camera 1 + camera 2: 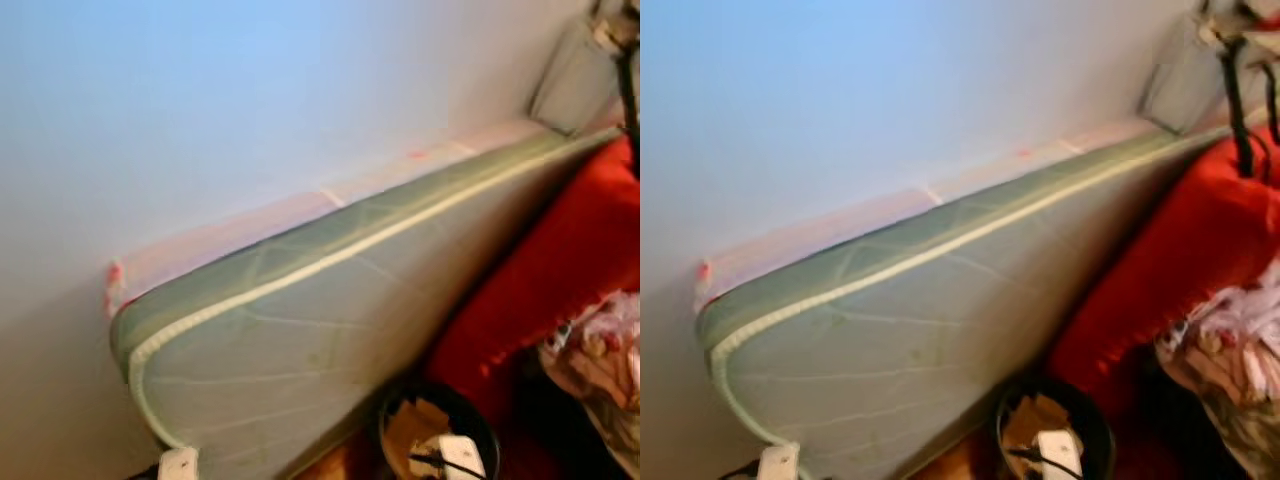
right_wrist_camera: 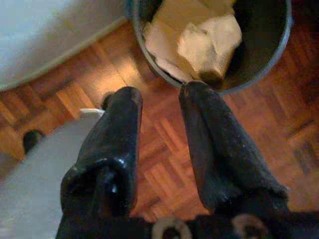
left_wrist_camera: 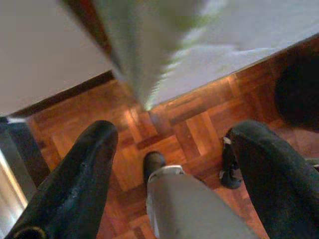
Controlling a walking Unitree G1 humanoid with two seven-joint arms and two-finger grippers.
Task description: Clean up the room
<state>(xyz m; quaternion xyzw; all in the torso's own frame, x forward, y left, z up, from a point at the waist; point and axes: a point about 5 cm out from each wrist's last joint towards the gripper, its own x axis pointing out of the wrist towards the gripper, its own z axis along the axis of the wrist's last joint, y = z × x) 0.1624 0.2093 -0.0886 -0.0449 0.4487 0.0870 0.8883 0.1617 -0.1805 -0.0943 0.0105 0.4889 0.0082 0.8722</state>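
Your view: mattress against wall, black bin holding crumpled brown paper, right gripper just beside it, left gripper above parquet, both released, empty.

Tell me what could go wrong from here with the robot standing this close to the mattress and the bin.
The mattress stands on edge against the wall; a bump might tip it toward the robot. The black bin holding crumpled paper sits right by the open right tool, so a careless swing could knock it over. The open left tool hangs low over the wooden floor, beside the mattress corner, and could snag it.
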